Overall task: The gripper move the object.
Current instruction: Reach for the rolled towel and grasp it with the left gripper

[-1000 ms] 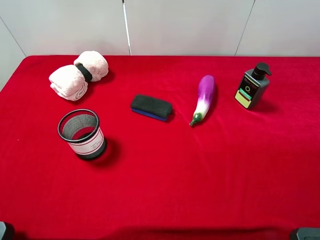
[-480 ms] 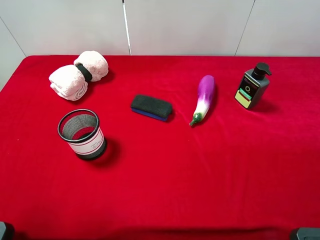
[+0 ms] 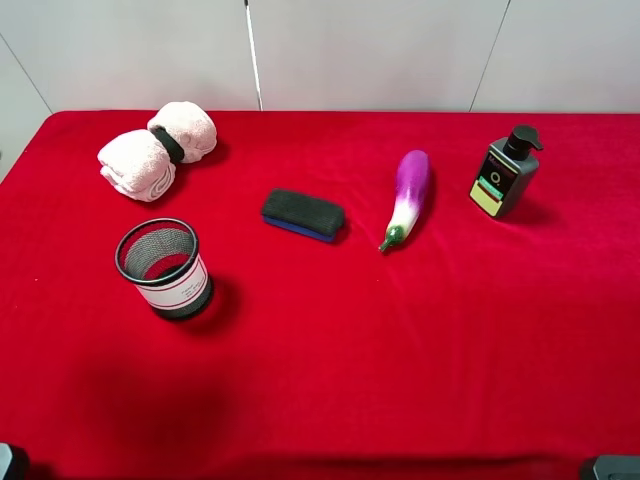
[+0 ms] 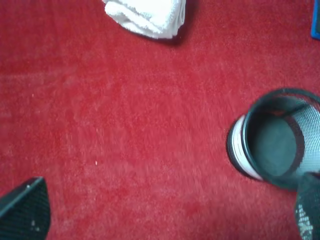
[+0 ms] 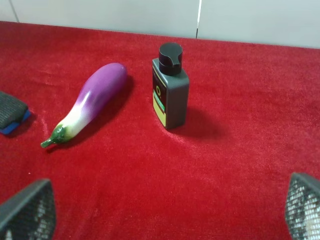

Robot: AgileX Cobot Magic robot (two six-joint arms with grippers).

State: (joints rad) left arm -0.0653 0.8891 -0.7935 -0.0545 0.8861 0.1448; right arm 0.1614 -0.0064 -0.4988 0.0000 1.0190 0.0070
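The pale pink rolled towel (image 3: 157, 150), cinched by a black band, lies at the far left of the red cloth. One end of it shows in the left wrist view (image 4: 147, 15). My left gripper (image 4: 165, 215) is open and empty above bare cloth, apart from the towel, with the mesh cup (image 4: 272, 135) beside one fingertip (image 4: 306, 210). My right gripper (image 5: 165, 210) is open and empty over the cloth, short of the eggplant (image 5: 92, 102) and the bottle (image 5: 171, 87). Neither gripper shows in the exterior view.
A black mesh cup (image 3: 163, 268) stands in front of the towel. A dark sponge block (image 3: 303, 214) lies mid-table, a purple eggplant (image 3: 407, 198) to its right, and a dark pump bottle (image 3: 504, 172) at the far right. A white wall runs behind the table.
A soft shadow has appeared on the cloth at the lower left of the exterior view. None of the objects has moved.
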